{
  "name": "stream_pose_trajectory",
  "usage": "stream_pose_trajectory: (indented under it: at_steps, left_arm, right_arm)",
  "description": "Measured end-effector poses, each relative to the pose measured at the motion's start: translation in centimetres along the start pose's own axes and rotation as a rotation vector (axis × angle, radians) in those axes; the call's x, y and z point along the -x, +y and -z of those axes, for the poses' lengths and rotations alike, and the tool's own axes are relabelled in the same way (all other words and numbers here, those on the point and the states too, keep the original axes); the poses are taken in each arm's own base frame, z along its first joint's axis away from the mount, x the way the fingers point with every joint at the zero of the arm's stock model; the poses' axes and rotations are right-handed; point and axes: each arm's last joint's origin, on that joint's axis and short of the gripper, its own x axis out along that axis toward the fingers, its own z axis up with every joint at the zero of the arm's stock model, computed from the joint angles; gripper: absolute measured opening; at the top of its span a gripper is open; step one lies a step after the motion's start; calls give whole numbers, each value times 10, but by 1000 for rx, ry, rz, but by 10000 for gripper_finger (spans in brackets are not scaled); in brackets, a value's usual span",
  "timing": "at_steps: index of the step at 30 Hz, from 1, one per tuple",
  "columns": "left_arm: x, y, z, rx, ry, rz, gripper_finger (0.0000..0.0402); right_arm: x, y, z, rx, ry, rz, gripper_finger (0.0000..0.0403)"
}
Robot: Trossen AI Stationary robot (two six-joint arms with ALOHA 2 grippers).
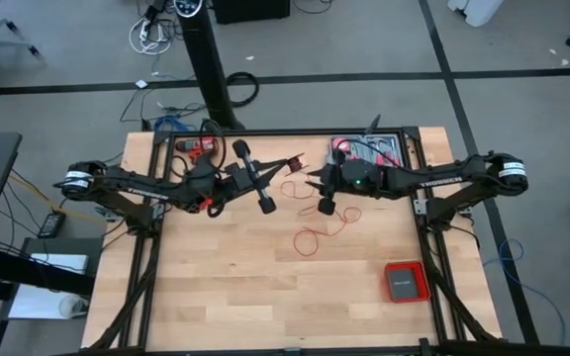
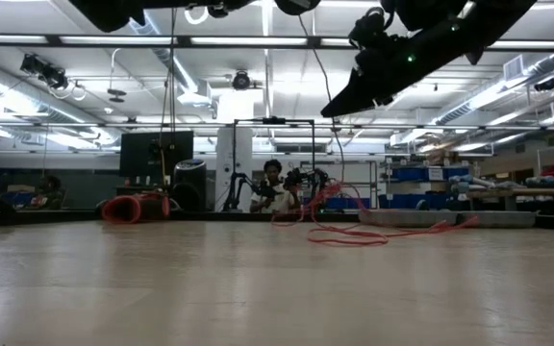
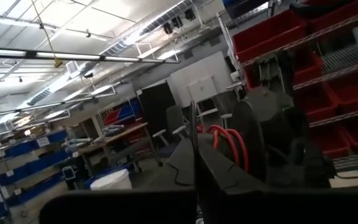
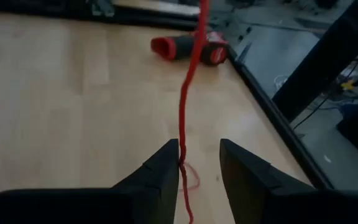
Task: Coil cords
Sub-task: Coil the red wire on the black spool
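High view is showing both arms raised over the table's point(image 1: 265, 307) far half, facing each other, likely so the cord point(image 1: 317, 235) can be wound between them. The left gripper point(image 1: 295, 164) is pinched shut on the rim of the dark spool wound with the red cord. The right gripper point(image 4: 199, 163) is standing open, gripping nothing, the cord running between its fingers along their line toward the drill point(image 4: 188, 48). The rest is trailing in loose loops on the wood below.
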Motion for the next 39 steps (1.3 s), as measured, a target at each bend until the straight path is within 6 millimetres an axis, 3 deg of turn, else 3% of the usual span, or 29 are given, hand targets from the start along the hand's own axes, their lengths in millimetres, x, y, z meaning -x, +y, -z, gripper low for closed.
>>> stream_pose_trajectory:
  at_steps: [8, 13, 26, 39]
  left_arm:
    - [0, -1, 1, 41, 10, 8, 0]
    - [0, -2, 4, 51, 39, 10, 0]
    - [-1, 3, 3, 84, 27, -51, 0]
    - [-3, 14, 1, 50, -27, -96, 0]
  right_arm:
    - [-1, -1, 31, -42, -40, 16, 111]
    - [1, 1, 41, -79, -79, -4, 111]
    - [3, -1, 27, -248, -247, -191, 111]
    - [-6, -1, 32, -274, -254, -216, 111]
